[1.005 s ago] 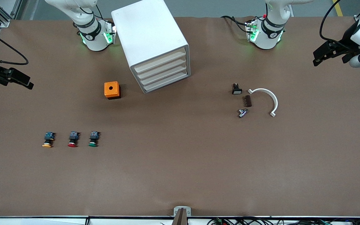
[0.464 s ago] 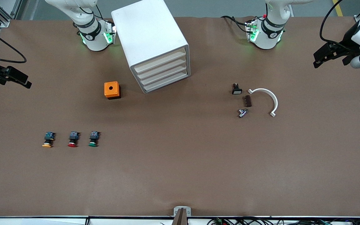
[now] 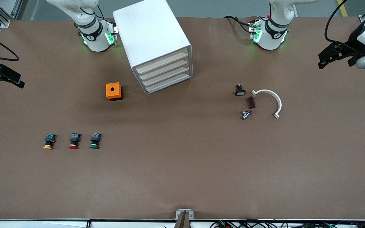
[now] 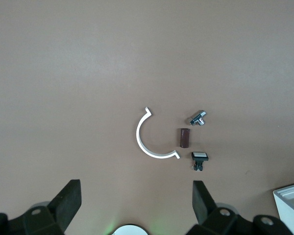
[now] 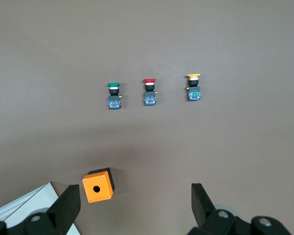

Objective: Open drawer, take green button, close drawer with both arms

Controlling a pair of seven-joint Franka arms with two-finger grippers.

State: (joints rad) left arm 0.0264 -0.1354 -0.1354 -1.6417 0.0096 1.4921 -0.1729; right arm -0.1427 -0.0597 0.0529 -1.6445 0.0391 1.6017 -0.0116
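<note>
At the worktop's two ends, the right gripper (image 3: 17,81) has drifted outward over the last second and the left gripper (image 3: 323,61) has barely shifted. Both hold their jaws wide and empty. That fits either a start or a finish. All the drawers of the drawer unit (image 3: 165,74) are shut, their contents hidden. The green button (image 3: 94,141) lies on the worktop beside the red button (image 3: 73,141), toward the left arm's end.

Plain brown tabletop (image 3: 182,164). White drawer cabinet (image 3: 152,41), cream drawer fronts. Orange box (image 3: 113,91) with a black hole. Three buttons with blue-black bodies: green button (image 3: 94,141), red-capped button (image 3: 73,141), yellow-capped button (image 3: 48,141). White curved bracket (image 3: 272,101), dark brown block (image 3: 251,102), silver fitting (image 3: 246,114), black switch (image 3: 240,90) with white face.
</note>
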